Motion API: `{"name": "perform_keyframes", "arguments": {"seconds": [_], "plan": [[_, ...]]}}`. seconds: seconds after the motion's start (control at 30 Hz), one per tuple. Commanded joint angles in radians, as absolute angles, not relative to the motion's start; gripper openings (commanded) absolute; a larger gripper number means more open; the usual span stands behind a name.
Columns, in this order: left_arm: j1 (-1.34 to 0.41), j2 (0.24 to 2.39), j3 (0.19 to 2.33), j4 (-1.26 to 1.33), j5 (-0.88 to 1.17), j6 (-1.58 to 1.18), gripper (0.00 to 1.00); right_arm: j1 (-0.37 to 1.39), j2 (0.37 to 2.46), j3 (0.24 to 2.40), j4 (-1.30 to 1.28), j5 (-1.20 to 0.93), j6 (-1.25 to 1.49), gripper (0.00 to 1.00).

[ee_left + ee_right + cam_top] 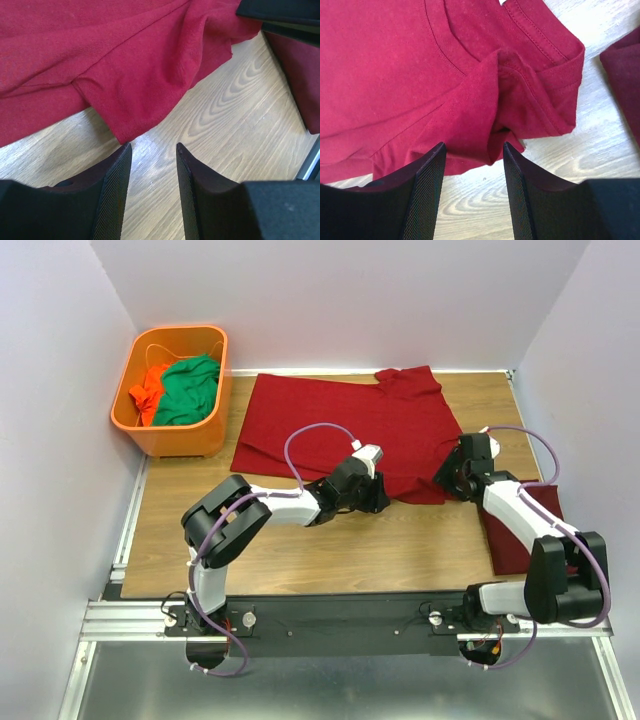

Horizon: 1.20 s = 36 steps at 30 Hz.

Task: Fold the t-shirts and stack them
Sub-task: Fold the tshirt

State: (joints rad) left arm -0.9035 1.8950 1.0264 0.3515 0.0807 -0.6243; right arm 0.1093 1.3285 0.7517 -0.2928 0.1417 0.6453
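one t-shirt (340, 425) spread right of the basket (180, 440), fold unfinished; folded t-shirt (503, 550) farther right, stacking pending. left gripper (154, 147) and right gripper (474, 146) at the spread shirt's near edge, jaws parted, holding nothing.

My left fingers (116, 195): black, fine mesh pattern on the inner faces. Right fingers (427, 195): same black mesh. Spread t-shirt (340, 425): plain dark red, stitching in matching red at the collar. Second t-shirt (505, 552), on my right: darker maroon, plain. Surface (320, 550): light wood, wavy grain. Basket (170, 435): bright orange. In it, green garment (190, 390) and orange garment (150, 388), both plain. My arms (285, 505): white and black. Cables (318, 428): purple.
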Motion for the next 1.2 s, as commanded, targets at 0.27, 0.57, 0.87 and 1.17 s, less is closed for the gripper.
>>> {"name": "perform_keyframes", "arguments": {"seconds": [0.27,0.57,0.87,1.17], "plan": [[-0.905,1.898,1.063,0.285,0.008,-0.601,0.50,0.100,1.348,0.773,-0.258,0.138,0.652,0.54],[-0.905,1.899,1.071,0.273,-0.021,-0.607,0.51,0.101,1.322,0.770,-0.259,0.103,0.667,0.51],[-0.905,1.954,1.132,0.296,-0.009,-0.609,0.50,0.101,1.330,0.782,-0.258,0.089,0.678,0.45],[-0.905,1.979,1.178,0.273,-0.012,-0.609,0.28,0.100,1.353,0.808,-0.259,0.087,0.681,0.13]]}}
